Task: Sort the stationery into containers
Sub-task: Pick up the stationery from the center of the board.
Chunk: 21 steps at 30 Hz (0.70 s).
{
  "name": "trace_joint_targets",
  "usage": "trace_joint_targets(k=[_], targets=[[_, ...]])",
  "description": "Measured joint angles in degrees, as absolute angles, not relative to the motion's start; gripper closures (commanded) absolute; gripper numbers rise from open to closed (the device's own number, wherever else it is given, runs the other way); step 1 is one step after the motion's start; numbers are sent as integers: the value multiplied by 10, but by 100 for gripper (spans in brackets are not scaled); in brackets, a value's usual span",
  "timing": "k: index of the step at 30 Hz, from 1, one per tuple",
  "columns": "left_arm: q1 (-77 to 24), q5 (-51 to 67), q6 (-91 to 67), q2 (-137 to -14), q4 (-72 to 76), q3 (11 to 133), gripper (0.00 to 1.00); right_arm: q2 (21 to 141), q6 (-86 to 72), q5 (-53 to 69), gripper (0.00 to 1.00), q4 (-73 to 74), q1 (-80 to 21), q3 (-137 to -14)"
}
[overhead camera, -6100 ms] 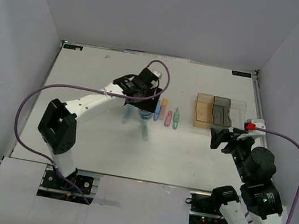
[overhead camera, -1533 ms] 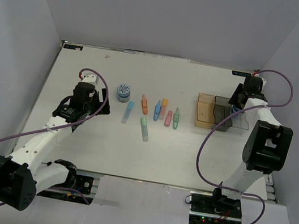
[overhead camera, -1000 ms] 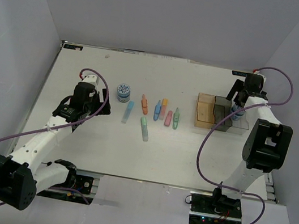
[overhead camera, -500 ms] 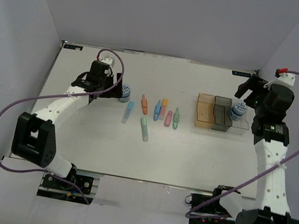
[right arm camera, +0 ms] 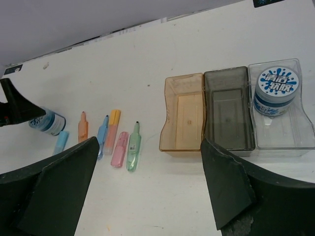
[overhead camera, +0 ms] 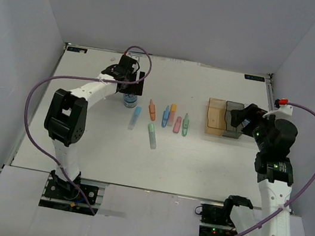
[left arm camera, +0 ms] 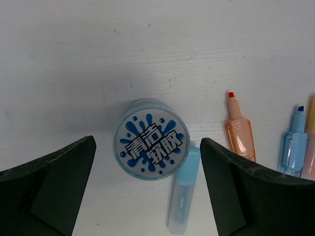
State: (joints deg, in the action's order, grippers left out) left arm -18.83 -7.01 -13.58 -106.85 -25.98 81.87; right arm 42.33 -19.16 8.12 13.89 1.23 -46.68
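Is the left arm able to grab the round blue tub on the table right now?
Probably yes. The left gripper hangs open right above the tub, a finger on each side, nothing between. A light blue marker lies close beside it and might get nudged.

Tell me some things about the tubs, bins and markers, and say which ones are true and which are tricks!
1. A tub sits in the clear bin. True.
2. The amber bin holds a marker. False: it is empty.
3. The left tool is shut on the second tub. False: it is open, and the second tub shows between its jaws.
4. The orange marker lies on the table. True.
5. The right tool holds a pink marker. False: it is open and holds nothing.
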Motion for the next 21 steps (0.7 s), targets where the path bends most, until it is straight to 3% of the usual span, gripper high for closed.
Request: trace_joint_targets(k=[11, 15, 16, 21], targets=[[-209, -115, -128, -1142, -275, 856, 2, 414, -189, 103, 10, 137, 6, -460], [-208, -119, -131, -1153, -289, 856, 18, 411, -188, 107, 10, 137, 6, -459], [-208, -118, -133, -1153, -291, 856, 27, 410, -188, 107, 10, 137, 5, -459], [-208, -115, -132, -1152, -298, 858, 46, 406, -184, 107, 10, 137, 3, -459]])
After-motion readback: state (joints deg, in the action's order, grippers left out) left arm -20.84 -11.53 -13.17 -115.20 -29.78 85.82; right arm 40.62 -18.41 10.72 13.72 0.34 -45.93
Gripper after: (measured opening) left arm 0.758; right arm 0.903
